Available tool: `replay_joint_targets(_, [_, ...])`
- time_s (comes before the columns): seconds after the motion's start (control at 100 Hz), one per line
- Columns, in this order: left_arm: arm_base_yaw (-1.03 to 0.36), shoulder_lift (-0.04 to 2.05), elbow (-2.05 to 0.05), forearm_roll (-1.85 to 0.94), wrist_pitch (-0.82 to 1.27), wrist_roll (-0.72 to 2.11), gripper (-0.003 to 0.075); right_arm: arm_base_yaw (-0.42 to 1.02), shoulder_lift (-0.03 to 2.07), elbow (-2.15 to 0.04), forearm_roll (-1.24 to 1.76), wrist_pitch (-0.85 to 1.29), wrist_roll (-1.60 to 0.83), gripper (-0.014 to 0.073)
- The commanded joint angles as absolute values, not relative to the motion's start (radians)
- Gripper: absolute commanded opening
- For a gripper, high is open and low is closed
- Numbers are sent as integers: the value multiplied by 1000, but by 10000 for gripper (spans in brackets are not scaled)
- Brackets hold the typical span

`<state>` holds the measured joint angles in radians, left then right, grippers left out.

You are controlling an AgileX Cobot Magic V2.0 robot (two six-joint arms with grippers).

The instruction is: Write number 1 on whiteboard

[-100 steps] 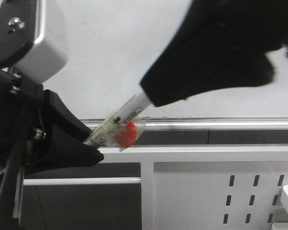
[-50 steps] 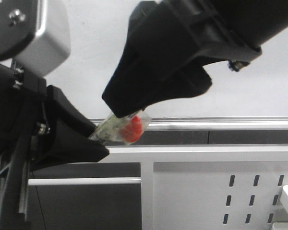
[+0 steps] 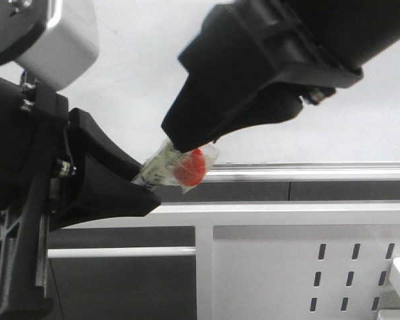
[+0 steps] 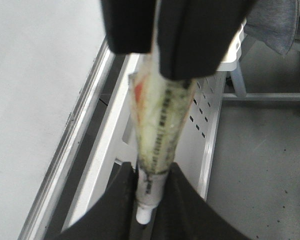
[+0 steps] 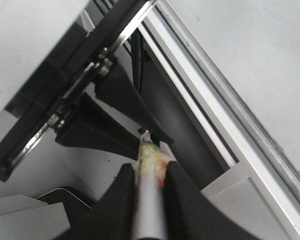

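Here, both hands are gripping 1 marker pen (image 3: pixel 165 164) in front of the whiteboard (image 3: pixel 147 67): the left hand (image 3: pixel 130 193) is clamping the pen's lower end while the right hand (image 3: pixel 187 143) is clamping its upper part, the 2 hands nearly meeting over a short wrapped stretch with a red blob (image 3: pixel 189 168). The pen is slanting just above the board's silver tray rail (image 3: pixel 307 172), with the white slotted panel (image 3: pixel 320 267) lying below. No stroke of the number 1 is showing on the visible pale board surface, which is stretching bare beyond both arms.
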<state>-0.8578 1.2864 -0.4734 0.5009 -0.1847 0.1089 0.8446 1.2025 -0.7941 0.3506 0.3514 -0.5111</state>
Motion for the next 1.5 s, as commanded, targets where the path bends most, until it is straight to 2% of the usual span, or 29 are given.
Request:
replay_joint_targets(0.0, [-865,1259,-504,483,-261,103,-20,846,1187,-830,349,309,-520,-75])
replay_joint_targets(0.15, [-865,1259,-504,450,-266,103,-17,846,1187,-830,349,309,-520,-76])
replay_joint_targets(0.2, [-865,1257,-504,443,-278,101,7,846,1187,-830,349,314,-520,-76])
replay_joint_targets(0.27, [-865,1250,-504,443,-290,99,101,846,1187,-830,349,320,-520,-76])
replay_joint_targets(0.4, [-865,1213,-504,374,-294,93,357,846,1185,-830,351,310,-520,-76])
replay_joint_targets(0.44, [-865,1196,-504,324,-286,93,409,844,1182,-830,351,299,-520,-76])
replay_joint_targets(0.49, [-865,1167,-504,251,-273,93,434,844,1174,-830,351,285,-520,-76])
replay_joint_targets(0.62, [-865,1059,-501,95,-243,93,413,844,1135,-824,351,254,-511,-75])
replay_joint_targets(0.74, [-865,948,-501,59,-231,93,359,831,1074,-802,351,237,-507,-75])
replay_joint_targets(0.88, [-848,827,-491,6,-221,93,190,746,993,-747,351,237,-472,-68])
replay_joint_targets(1.0, [-805,740,-440,-42,-237,93,-20,661,905,-702,351,211,-467,-68])
replay_joint_targets(1.12, [-762,697,-363,-192,-320,93,-20,647,822,-657,351,141,-467,-68])
replay_joint_targets(1.25, [-745,695,-256,-451,-512,93,-20,647,779,-639,351,108,-467,-68])
replay_joint_targets(1.36, [-745,695,-184,-481,-647,91,-20,647,775,-639,351,64,-467,-68])
replay_joint_targets(1.49, [-745,695,-152,-481,-704,90,-20,647,783,-639,349,-8,-469,-70])
